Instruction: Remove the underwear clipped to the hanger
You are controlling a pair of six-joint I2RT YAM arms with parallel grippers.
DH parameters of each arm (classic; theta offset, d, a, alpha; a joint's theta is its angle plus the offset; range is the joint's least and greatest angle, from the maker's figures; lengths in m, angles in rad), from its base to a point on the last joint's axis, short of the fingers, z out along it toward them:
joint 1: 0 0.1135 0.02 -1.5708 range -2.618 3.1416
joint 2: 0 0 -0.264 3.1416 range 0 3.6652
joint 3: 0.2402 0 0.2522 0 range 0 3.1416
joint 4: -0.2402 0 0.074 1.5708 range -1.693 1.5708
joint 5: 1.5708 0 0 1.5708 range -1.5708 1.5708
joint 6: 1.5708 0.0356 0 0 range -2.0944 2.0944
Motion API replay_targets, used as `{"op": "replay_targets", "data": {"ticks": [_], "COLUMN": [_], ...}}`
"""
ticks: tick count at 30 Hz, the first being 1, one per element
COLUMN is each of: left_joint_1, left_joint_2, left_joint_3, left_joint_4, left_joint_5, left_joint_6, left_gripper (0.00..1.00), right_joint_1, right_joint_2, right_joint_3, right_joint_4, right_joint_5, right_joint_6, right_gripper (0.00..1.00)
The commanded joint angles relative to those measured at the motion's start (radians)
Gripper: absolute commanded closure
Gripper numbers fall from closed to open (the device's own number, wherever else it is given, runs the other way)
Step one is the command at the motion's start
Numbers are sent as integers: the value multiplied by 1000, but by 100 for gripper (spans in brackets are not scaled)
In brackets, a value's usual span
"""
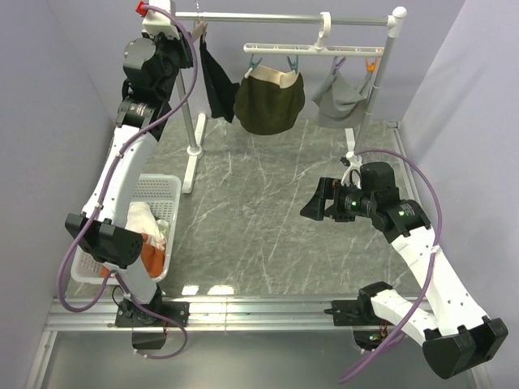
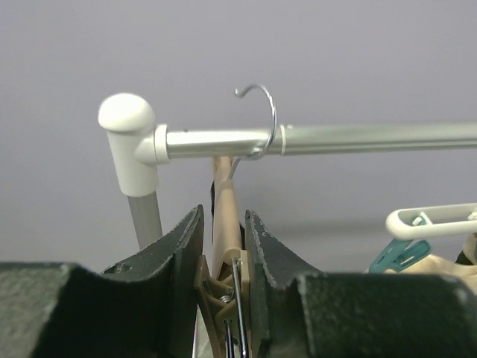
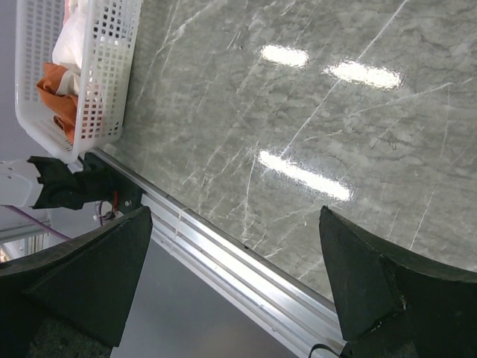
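Observation:
Black underwear hangs from a tan clip hanger at the left end of the rail. My left gripper is raised to it. In the left wrist view that gripper is shut on the tan clip, under the wire hook. Olive green underwear with a cream waistband and grey underwear hang clipped to the white hanger. My right gripper hovers open over the table with nothing between its fingers.
A white basket at the left table edge holds a white cloth and an orange cloth; the basket also shows in the right wrist view. The rack's posts stand at the back. A teal clip hangs on the white hanger.

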Motion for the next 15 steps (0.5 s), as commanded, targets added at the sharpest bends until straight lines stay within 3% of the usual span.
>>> {"op": "replay_targets", "data": {"ticks": [1,6,12,15], "left_joint_1": [1,1,1,1], "left_joint_2": [-83,-80,-268,-341], "left_joint_3": [23,71,-237,-319], "left_joint_4": [169,96,178,192], "left_joint_5": [-12,56,108,113], "left_joint_6": [16,-16,-72,-85], "left_gripper": [100,100,100,100], "right_joint_1": [4,6,6,4], "right_joint_2": [-1,2,-15,-14], "right_joint_3": [-6,-10,-42,-55], "right_joint_4": [46,52,72,77], "right_joint_5": [-11,-14,-18,-25], "right_joint_6": [-20,-21,-13,-15], "right_gripper": [0,0,0,0]}}
